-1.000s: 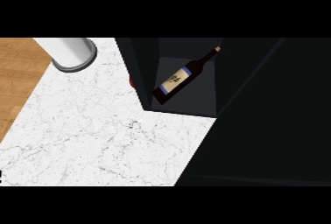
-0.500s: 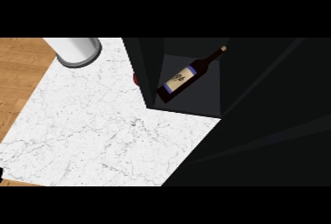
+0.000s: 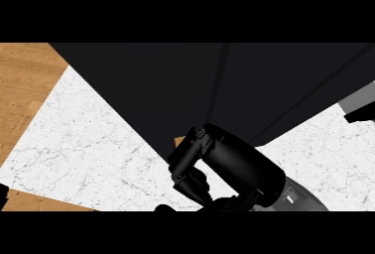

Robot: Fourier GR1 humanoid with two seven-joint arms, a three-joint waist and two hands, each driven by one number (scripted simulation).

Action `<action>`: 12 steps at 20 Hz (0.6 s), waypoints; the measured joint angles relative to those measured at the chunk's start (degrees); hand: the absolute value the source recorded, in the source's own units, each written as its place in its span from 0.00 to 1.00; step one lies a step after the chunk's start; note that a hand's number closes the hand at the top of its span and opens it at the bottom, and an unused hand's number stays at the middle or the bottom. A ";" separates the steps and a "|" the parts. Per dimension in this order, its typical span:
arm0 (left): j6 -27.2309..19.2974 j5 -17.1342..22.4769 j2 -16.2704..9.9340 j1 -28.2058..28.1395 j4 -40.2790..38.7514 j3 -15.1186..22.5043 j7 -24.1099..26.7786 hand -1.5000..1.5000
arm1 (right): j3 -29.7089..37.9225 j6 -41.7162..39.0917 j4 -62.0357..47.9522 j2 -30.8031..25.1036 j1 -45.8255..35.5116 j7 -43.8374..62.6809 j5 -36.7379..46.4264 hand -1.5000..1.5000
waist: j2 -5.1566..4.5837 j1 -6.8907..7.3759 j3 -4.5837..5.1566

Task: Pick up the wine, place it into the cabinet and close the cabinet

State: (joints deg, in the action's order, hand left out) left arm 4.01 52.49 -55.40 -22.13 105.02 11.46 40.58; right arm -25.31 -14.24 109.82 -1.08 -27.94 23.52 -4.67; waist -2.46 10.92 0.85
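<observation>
**My hand at the cabinet's black front**

My right hand [image 3: 223, 168] hangs over the white marble counter [image 3: 88, 154], fingers [image 3: 192, 186] curled under. It sits against the dark cabinet [image 3: 183, 89], which fills the upper view. I cannot tell where the wine lies.

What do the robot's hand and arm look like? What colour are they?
Only one hand shows, most likely the right hand. It is all black, with a big, smooth, rounded back like a shell. Behind it is a grey forearm with a few small pale marks near the wrist, too small to read. No cables or sleeves show.
</observation>
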 measured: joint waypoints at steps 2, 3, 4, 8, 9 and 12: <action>0.14 0.00 0.07 0.58 0.13 0.19 -0.23 1.00 | 0.97 2.54 -3.81 0.39 -4.84 0.12 1.19 1.00 | -0.10 0.61 -0.02; 0.27 0.03 0.01 0.88 0.05 0.22 -0.42 1.00 | 1.57 3.73 -5.88 0.53 -7.18 0.13 1.67 1.00 | -0.22 0.84 -0.04; 0.38 0.09 -0.07 1.16 0.03 0.16 -0.55 1.00 | 2.20 4.85 -8.05 0.63 -9.54 0.18 2.14 1.00 | -0.28 1.14 -0.06; 0.48 0.07 0.11 2.36 0.11 0.45 -1.04 1.00 | 4.55 8.79 -17.08 0.89 -18.61 0.12 3.64 1.00 | -0.69 1.98 -0.12; 0.46 0.00 0.23 2.58 0.13 0.63 -1.14 1.00 | 5.46 9.44 -19.33 0.93 -20.82 -0.02 3.82 1.00 | -0.81 2.10 -0.14; 0.66 -0.14 0.45 3.32 -0.09 0.87 -1.28 1.00 | 7.52 11.26 -25.83 0.96 -26.51 -0.13 3.84 1.00 | -1.04 2.51 -0.25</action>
State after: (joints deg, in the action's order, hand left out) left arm 4.67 52.35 -54.95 -18.81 104.93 12.33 39.29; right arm -17.79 -2.97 83.99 -0.12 -54.44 23.39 -0.83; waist -3.51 13.43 0.60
